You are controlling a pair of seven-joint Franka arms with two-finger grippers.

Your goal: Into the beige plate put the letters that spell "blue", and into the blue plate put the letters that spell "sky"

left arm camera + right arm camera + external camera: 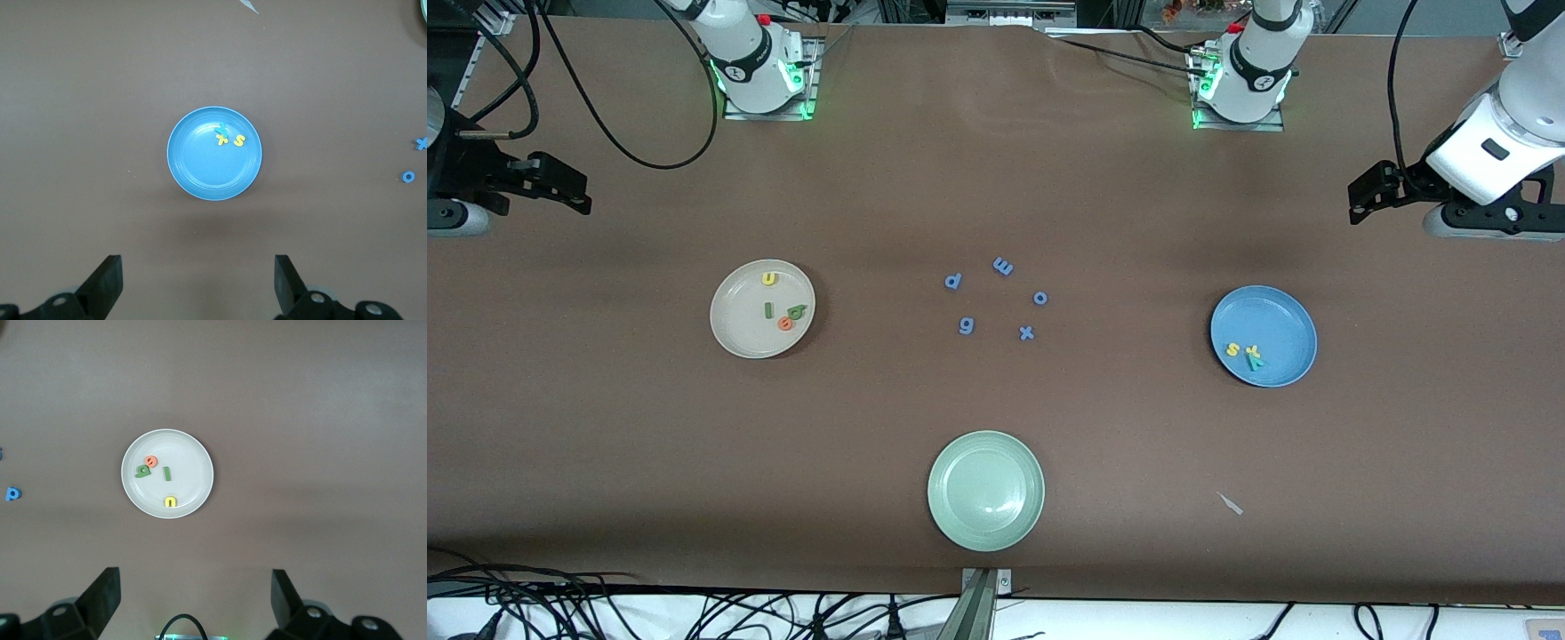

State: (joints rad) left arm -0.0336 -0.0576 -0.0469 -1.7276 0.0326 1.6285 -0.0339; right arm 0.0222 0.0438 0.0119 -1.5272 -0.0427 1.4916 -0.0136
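The beige plate (738, 324) lies toward the right arm's end of the table and holds the yellow u (767, 278), green l (768, 309), dark green b (797, 311) and orange e (784, 324). The blue plate (1280, 320) lies toward the left arm's end and holds the yellow s (1232, 349), with the yellow k (221, 139) and teal y (222, 129) touching beside it. My right gripper (195, 597) hangs open and empty high above the table near the beige plate (190, 463). My left gripper (198, 280) is open too, up over the table near the blue plate (200, 167).
Blue letters p (952, 281), m (1003, 266), o (1040, 298), g (966, 326) and x (1027, 333) lie loose mid-table. A pale green plate (985, 490) sits nearer the front camera. A small white scrap (1231, 504) lies beside it, toward the left arm's end.
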